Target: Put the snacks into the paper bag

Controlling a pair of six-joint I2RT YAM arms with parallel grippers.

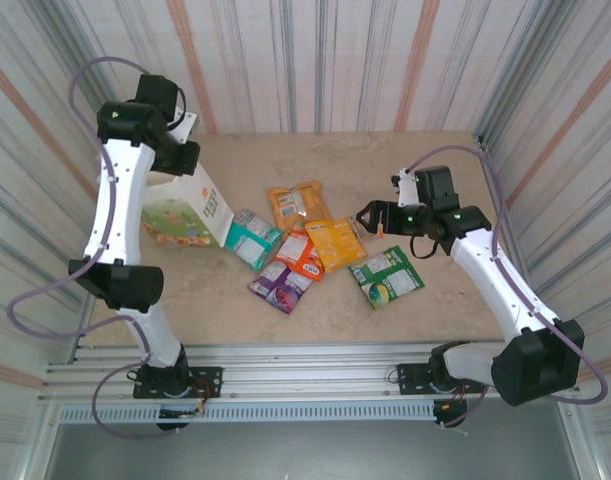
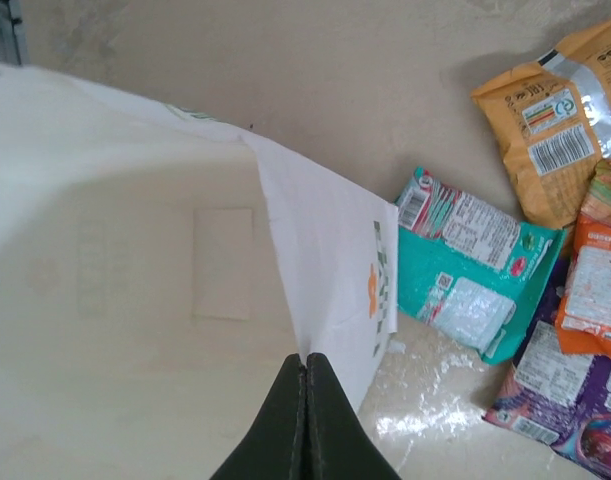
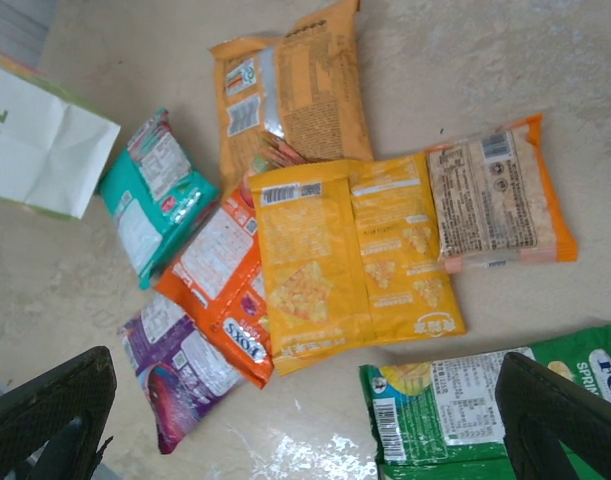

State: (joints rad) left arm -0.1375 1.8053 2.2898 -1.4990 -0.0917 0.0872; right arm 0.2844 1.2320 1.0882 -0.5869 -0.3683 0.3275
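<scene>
L hand [image 2: 305,365] tight on paper bag [image 2: 135,280] — R hand [image 3: 305,385] wide

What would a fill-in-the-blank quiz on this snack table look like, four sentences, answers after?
The left fingers are ___ on the edge of the paper bag.
The right fingers stand wide ___.
Nearest the paper bag lies a ___ snack.
Closest to the right arm's base lies a ___ packet.
Missing words: shut, open, teal, green.

Both arms have white links [image 1: 120,200], black joints [image 1: 115,282], lilac cables [image 1: 45,290], black fingers [image 3: 55,410].
</scene>
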